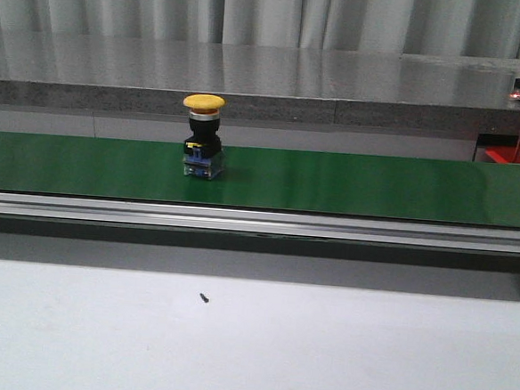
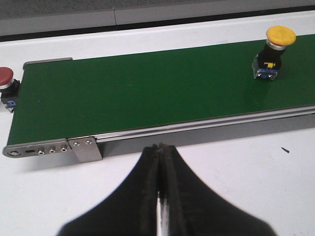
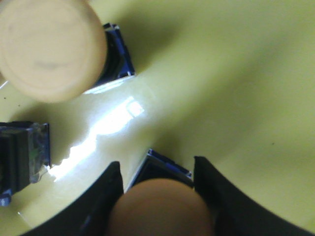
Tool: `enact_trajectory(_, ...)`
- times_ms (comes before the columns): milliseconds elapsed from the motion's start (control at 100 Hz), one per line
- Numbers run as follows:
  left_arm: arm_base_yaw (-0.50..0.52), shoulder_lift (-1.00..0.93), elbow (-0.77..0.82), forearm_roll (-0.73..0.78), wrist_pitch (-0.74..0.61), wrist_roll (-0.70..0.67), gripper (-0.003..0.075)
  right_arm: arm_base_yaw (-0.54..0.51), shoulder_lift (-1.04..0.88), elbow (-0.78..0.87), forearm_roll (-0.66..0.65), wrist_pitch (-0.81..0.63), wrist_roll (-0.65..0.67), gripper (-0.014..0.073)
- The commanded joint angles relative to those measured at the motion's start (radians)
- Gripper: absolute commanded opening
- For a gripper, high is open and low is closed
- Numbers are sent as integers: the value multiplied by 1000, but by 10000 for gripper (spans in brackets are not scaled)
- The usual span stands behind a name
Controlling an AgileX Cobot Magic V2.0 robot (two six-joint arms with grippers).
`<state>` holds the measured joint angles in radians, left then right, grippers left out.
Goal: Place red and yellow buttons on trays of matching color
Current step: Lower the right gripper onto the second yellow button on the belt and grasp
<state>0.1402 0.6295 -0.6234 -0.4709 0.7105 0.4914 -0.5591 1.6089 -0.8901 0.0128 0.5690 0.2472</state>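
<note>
Green belting runs across the front view, and one yellow button [image 1: 201, 137] stands on it unsorted; our left gripper [image 2: 161, 162], jaws together, waits short of it; a red button [image 2: 7, 84] sits off the belt's end. Our right gripper [image 3: 157, 191] brackets a button [image 3: 160, 209] over the yellow tray [image 3: 236, 88], beside another [image 3: 49, 46] already placed; we cannot tell whether those jaws clamp it.
</note>
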Motion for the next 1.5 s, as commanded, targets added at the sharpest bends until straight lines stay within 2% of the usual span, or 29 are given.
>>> enact_trajectory(0,-8,-1,-29,-32,-65,-1,-20,-7,-35,-23,-13,-29,-1,445)
enact_trajectory(360,-8,-1,-29,-32,-65,-1,-20,-6,-76,-23,4,2,1,465)
enact_trajectory(600,-8,-1,-29,-32,-65,-1,-20,-2,-218,-23,3,42,1,465)
enact_trajectory(740,-8,-1,-29,-32,-65,-1,-20,43,-315,-23,-25,63,-21,465)
enact_trajectory(970,-8,-1,-29,-32,-65,-1,-20,238,-411,-26,-25,86,-99,465)
enact_trajectory(1140,-8,-1,-29,-32,-65,-1,-20,434,-415,-30,-25,99,-129,465)
enact_trajectory(1340,-8,-1,-29,-32,-65,-1,-20,614,-415,-88,-21,93,-152,468)
enact_trajectory(1410,-8,-1,-29,-32,-65,-1,-20,666,-415,-121,-13,95,-162,498)
enact_trajectory(1490,-8,-1,-29,-32,-65,-1,-20,714,-404,-170,8,116,-162,578)
